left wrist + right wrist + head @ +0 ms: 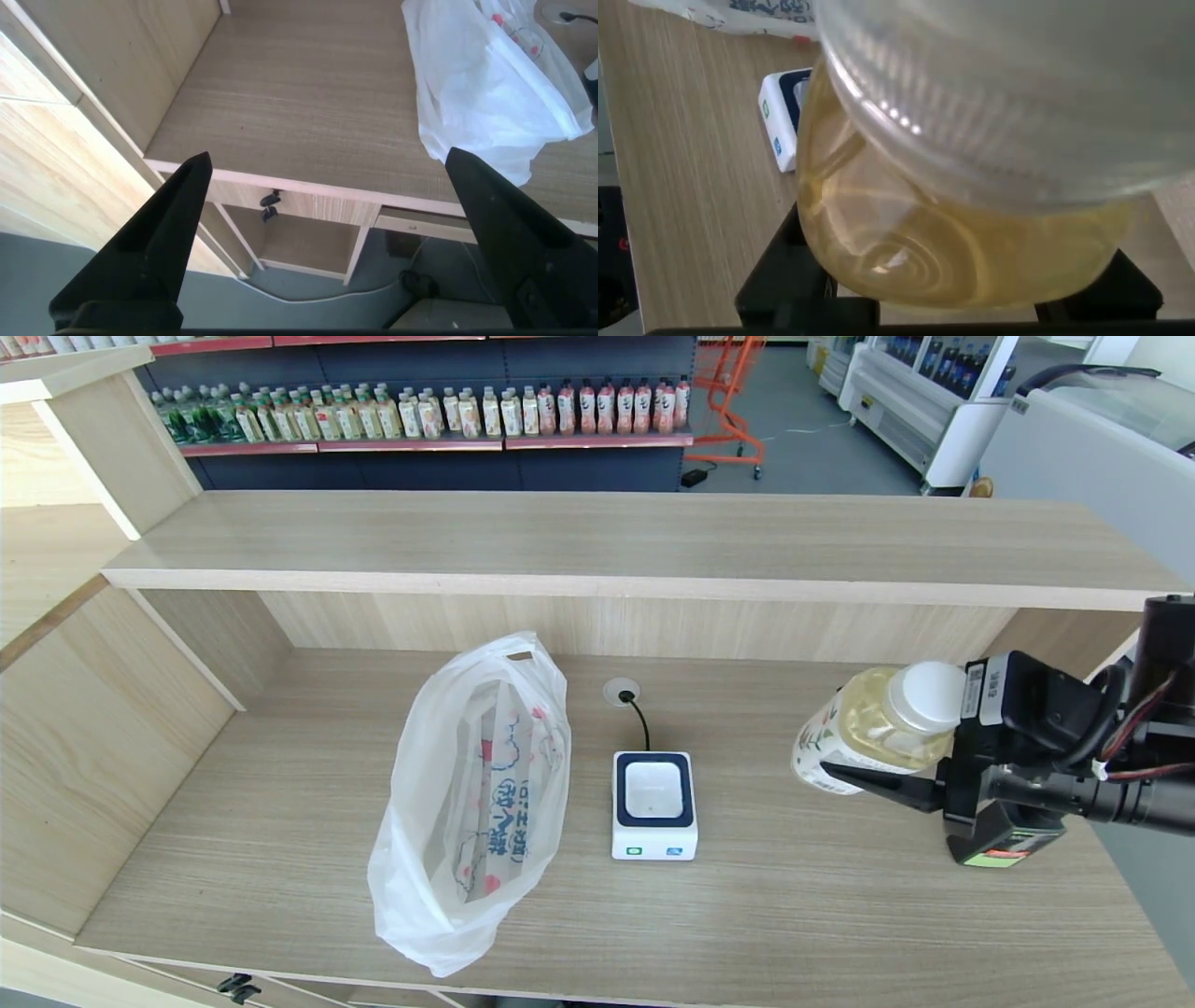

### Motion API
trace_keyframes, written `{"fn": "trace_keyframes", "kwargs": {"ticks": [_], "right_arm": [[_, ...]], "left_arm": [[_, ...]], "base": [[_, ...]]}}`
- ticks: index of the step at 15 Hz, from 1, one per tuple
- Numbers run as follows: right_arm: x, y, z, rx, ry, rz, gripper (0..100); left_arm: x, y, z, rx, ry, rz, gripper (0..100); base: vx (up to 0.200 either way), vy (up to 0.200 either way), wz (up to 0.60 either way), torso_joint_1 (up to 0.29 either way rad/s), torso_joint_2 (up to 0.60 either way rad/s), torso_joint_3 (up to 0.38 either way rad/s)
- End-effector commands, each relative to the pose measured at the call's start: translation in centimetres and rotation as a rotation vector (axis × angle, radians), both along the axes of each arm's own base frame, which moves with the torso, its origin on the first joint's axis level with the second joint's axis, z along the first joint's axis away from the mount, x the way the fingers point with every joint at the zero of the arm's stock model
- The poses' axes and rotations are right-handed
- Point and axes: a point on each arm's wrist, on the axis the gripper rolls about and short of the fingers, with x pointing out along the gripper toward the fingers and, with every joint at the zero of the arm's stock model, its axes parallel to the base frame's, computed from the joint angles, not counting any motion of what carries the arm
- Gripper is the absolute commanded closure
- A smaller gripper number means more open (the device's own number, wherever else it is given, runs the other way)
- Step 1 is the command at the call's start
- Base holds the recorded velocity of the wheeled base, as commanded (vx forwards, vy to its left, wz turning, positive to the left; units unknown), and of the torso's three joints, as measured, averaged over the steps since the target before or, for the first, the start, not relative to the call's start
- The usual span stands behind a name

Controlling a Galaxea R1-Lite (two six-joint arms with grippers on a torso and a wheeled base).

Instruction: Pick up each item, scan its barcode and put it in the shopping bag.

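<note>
A clear bottle (878,714) of yellow drink with a white cap hangs tilted over the right side of the counter, and my right gripper (854,756) is shut on it. The right wrist view looks at the bottle (971,187) from very close, dark fingers (785,280) on either side of it. The white barcode scanner (653,803) lies flat mid-counter, left of the bottle, and is seen again as the scanner (780,117). The white shopping bag (476,793) lies left of the scanner with something printed inside. My left gripper (329,159) is open and holds nothing, off the counter's front left edge, near the bag (486,84).
The wooden counter (794,915) is walled on its left and back, with a raised ledge (607,541) above the back. A black cable (639,719) runs from the scanner to a hole behind it. Bare counter lies in front of the scanner and to its right.
</note>
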Motion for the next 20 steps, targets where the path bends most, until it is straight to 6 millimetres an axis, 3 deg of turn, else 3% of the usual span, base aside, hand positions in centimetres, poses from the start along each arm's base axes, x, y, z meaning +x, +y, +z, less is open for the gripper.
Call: {"fn": "trace_keyframes", "kwargs": {"ticks": [1,6,12,20], "right_arm": [[-0.1,-0.2,0.1,-0.011,-0.018,-0.013,100],[-0.3,-0.4,0.4,-0.044,-0.062,-0.045,100],[0.3,0.2,0.1,-0.018,-0.02,-0.01,100],[3.8,1.2,-3.3,-0.055,0.084,0.061,100]], "left_arm": [[0.0,0.0,0.0,0.0,0.0,0.0,0],[0.0,0.0,0.0,0.001,0.0,0.0,0],[0.0,0.0,0.0,-0.002,0.0,0.0,0],[0.0,0.0,0.0,-0.002,0.0,0.0,0]], "base": [[0.0,0.0,0.0,0.0,0.0,0.0],[0.0,0.0,0.0,0.0,0.0,0.0],[0.0,0.2,0.0,0.004,0.0,0.004],[0.0,0.0,0.0,0.0,0.0,0.0]]}}
